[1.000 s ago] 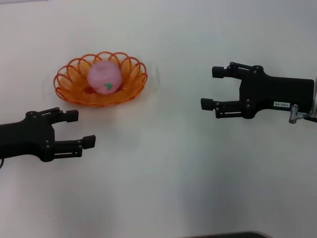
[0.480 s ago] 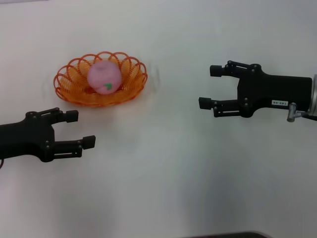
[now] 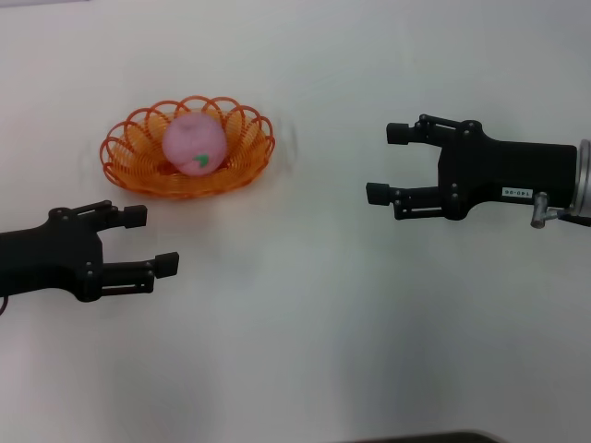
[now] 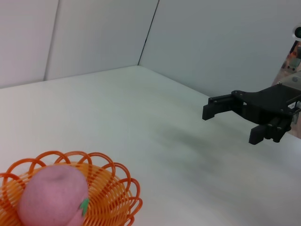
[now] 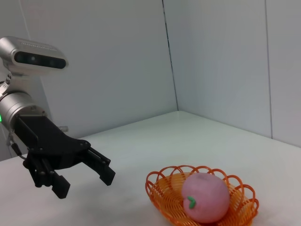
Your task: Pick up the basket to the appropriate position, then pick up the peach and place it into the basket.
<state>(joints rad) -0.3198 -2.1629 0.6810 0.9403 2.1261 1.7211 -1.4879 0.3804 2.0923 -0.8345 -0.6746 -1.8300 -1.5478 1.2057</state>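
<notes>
With the peach already sitting in the basket on the table, we judge only the retreat remains: right gripper and left gripper, both spread and empty, should clear without grazing the rim.

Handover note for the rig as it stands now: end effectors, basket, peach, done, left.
Left end effector: open, empty, on the near left, short of the basket.
Right end effector: open, empty, out to the right, well clear of the basket.
Basket: on the white table, far left.
Peach: sitting inside the basket, leaf mark facing the robot.
Done: peach is in the basket.
Left: nothing visible beyond parking the arms.
</notes>
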